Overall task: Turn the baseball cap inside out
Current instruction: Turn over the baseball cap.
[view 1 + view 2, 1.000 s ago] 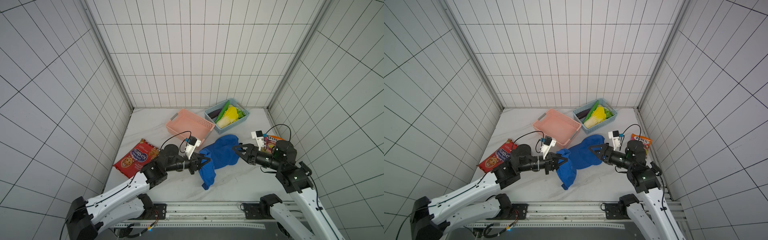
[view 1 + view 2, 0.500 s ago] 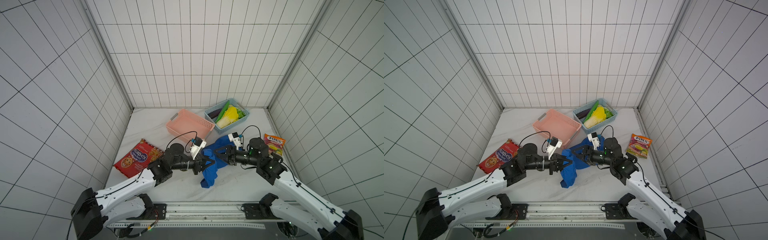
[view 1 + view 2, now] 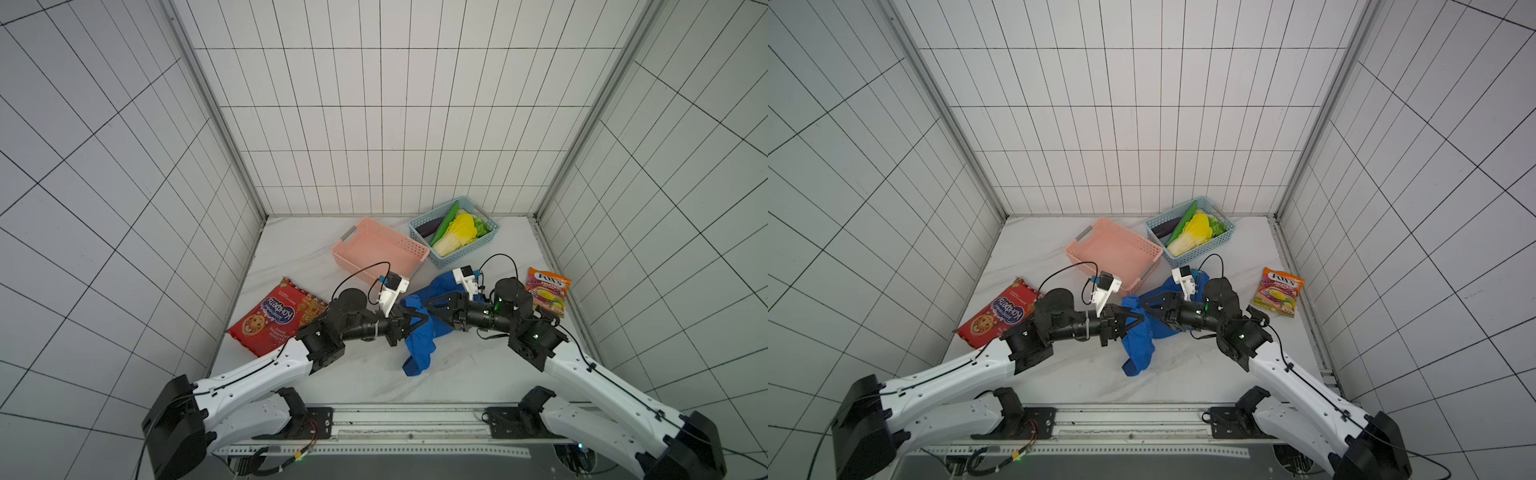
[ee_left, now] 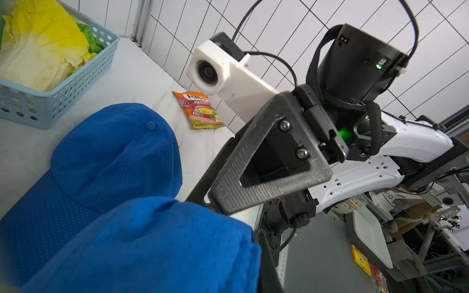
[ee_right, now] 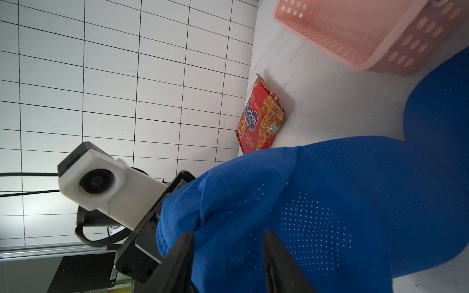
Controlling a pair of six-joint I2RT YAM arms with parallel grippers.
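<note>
The blue baseball cap (image 3: 419, 338) (image 3: 1140, 336) hangs crumpled above the table, its near end drooping toward the front edge. My left gripper (image 3: 415, 322) (image 3: 1136, 319) is shut on the cap's left edge; in the left wrist view one finger (image 4: 266, 258) shows beside the blue fabric (image 4: 114, 157) and the other is hidden under it. My right gripper (image 3: 429, 309) (image 3: 1148, 307) faces it from the right. In the right wrist view its jaws (image 5: 228, 243) are still part open around a bunched fold of the cap (image 5: 330, 203). The two grippers' tips almost touch.
An empty pink basket (image 3: 347, 254) stands behind the cap. Beside it is a blue basket (image 3: 488, 237) of vegetables. A red cookie packet (image 3: 274, 318) lies at the left wall and an orange candy bag (image 3: 547, 291) at the right wall.
The right arm swung left onto the cap and its jaws narrowed around the fabric. The left gripper kept its hold and barely moved.
</note>
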